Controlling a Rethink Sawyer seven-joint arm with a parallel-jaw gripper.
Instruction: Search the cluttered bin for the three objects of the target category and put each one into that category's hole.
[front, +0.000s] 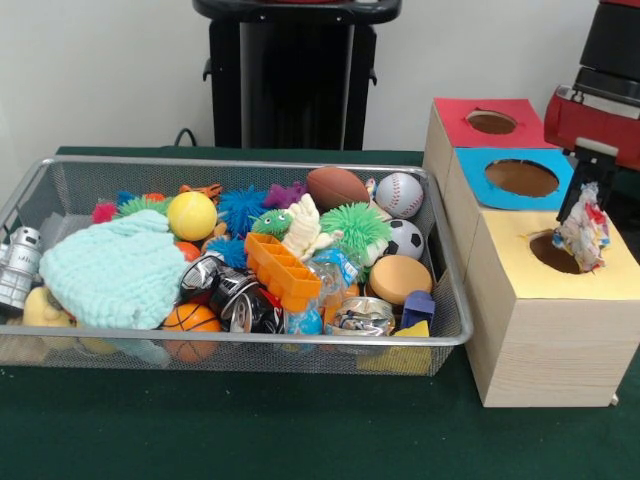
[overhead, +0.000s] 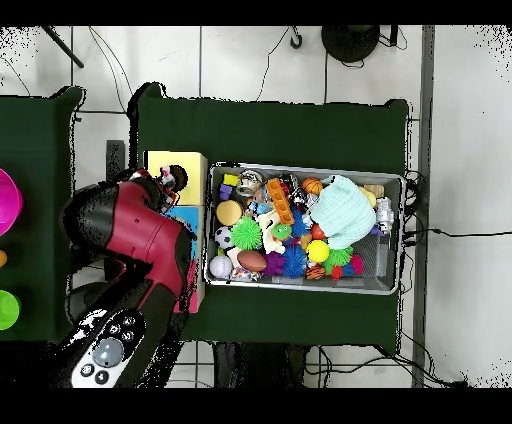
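Observation:
My gripper (front: 588, 192) hangs over the yellow-faced hole (front: 550, 255) on the pale wooden box, at the right of the front view. It is shut on the white polka-dot cloth (front: 583, 232), which dangles with its lower end at the hole's mouth. The mint-green knit cloth (front: 115, 272) lies in the left part of the wire-mesh bin (front: 240, 163); it also shows in the overhead view (overhead: 340, 212). I cannot make out the cream knit cloth. In the overhead view the arm covers most of the boxes, and the gripper (overhead: 167, 181) sits by the yellow box top (overhead: 180, 162).
Blue-faced hole (front: 521, 178) and red-faced hole (front: 491, 122) lie behind the yellow one. The bin holds several balls, crushed cans (front: 240, 298), an orange tray (front: 281, 270), spiky toys and a silver robot toy (front: 20, 265). Coloured bowls sit at the overhead view's left edge (overhead: 6, 200).

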